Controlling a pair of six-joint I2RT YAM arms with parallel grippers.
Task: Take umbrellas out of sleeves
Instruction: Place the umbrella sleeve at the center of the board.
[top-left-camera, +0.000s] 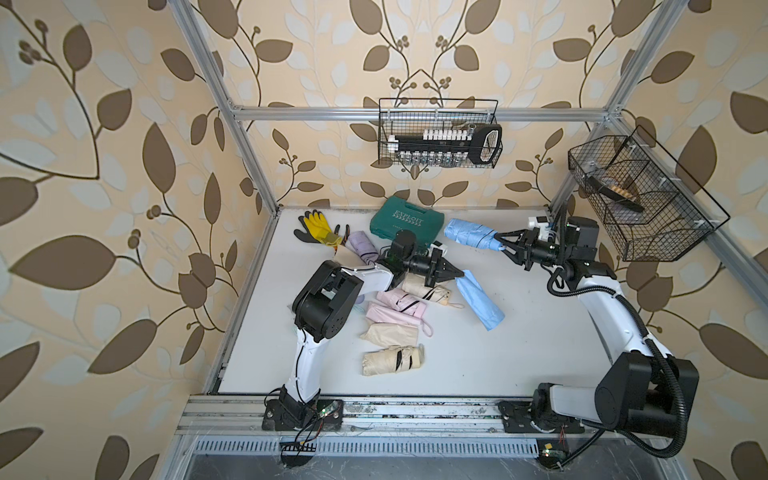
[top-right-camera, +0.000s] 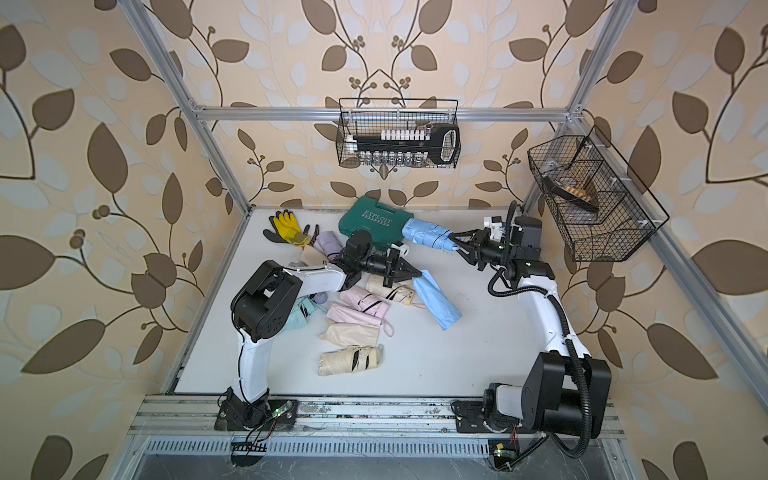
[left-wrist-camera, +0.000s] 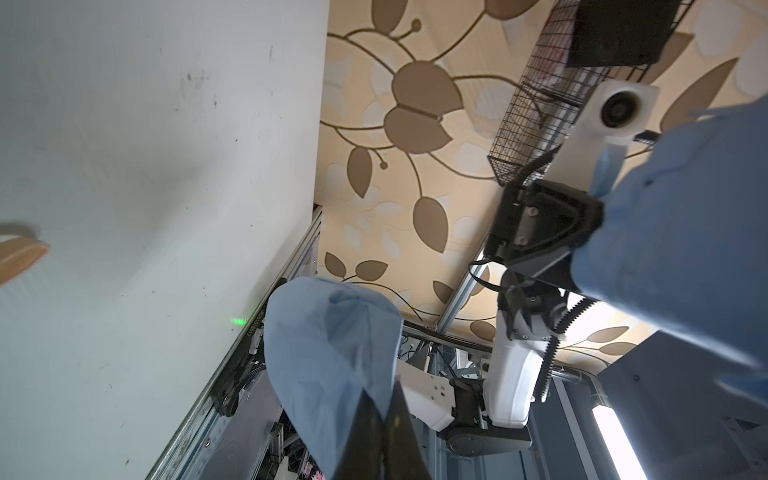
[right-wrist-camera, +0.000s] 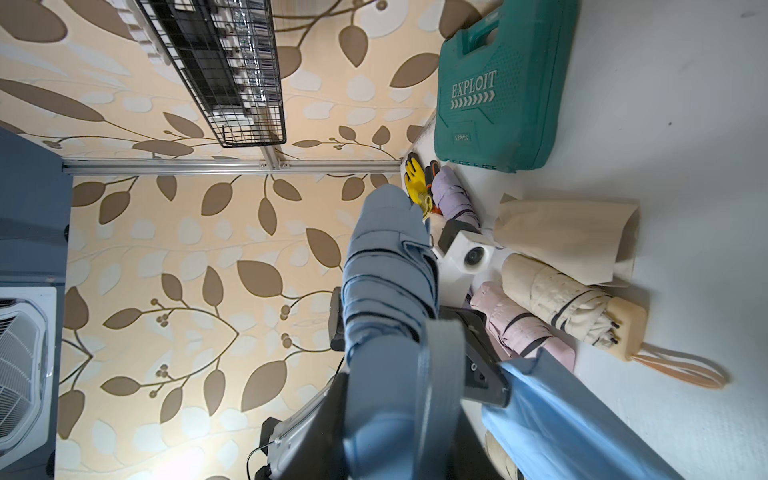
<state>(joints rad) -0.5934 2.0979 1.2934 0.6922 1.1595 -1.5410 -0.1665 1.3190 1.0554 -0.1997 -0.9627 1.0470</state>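
Blue umbrella (right-wrist-camera: 386, 266), one: handle end clamped in right gripper (top-left-camera: 501, 244) jaws. Blue sleeve (top-left-camera: 482, 303), one: limp, end pinched in left gripper (top-left-camera: 458, 273) jaws. Cream umbrellas (top-left-camera: 424, 287), two, bare: one just beside left jaws.

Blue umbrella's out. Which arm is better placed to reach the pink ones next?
Left. The left claw, shut on the limp blue sleeve, hangs just beside the pink umbrellas; the right claw grips the blue umbrella off by the green case.
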